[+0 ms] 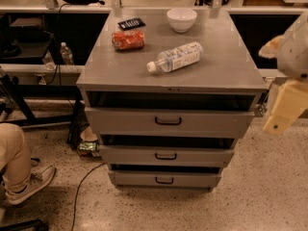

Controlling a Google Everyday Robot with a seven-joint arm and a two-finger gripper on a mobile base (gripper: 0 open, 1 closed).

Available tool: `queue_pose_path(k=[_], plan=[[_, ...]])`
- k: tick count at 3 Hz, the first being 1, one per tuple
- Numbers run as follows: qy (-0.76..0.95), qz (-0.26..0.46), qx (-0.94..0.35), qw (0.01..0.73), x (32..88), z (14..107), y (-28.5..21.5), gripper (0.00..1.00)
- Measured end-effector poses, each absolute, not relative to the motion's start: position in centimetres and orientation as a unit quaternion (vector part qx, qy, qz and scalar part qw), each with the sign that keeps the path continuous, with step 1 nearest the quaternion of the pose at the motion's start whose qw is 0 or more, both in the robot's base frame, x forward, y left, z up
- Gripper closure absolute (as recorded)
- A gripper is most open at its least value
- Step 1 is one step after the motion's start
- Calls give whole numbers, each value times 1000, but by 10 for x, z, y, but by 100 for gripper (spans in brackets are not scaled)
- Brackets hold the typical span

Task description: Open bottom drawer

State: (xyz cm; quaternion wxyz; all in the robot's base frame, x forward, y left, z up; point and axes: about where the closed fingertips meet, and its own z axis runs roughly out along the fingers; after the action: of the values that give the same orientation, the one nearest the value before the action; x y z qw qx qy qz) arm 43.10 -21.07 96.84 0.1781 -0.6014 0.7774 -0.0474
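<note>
The grey metal cabinet (168, 66) stands in the middle of the camera view with three drawers. The bottom drawer (139, 179) is the lowest one, with a small black bar handle (164, 180) at its centre. It sits about flush with the middle drawer (130, 155) above it. The top drawer (125, 121) has a wider handle. My gripper (285, 105), beige and grey, hangs at the right edge of the view. It is beside the cabinet's top right corner, well above and to the right of the bottom drawer, and touches nothing.
On the cabinet top lie a plastic bottle (175, 57), a red drink can (128, 39), a white bowl (181, 19) and a black item (131, 23). A person's leg and shoe (21, 177) are at the lower left. A cable (82, 186) runs across the floor.
</note>
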Motion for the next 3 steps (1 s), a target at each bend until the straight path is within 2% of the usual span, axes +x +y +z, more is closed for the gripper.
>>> queue_pose_path(k=[3], plan=[[786, 0, -592, 179, 407, 804, -194, 0]])
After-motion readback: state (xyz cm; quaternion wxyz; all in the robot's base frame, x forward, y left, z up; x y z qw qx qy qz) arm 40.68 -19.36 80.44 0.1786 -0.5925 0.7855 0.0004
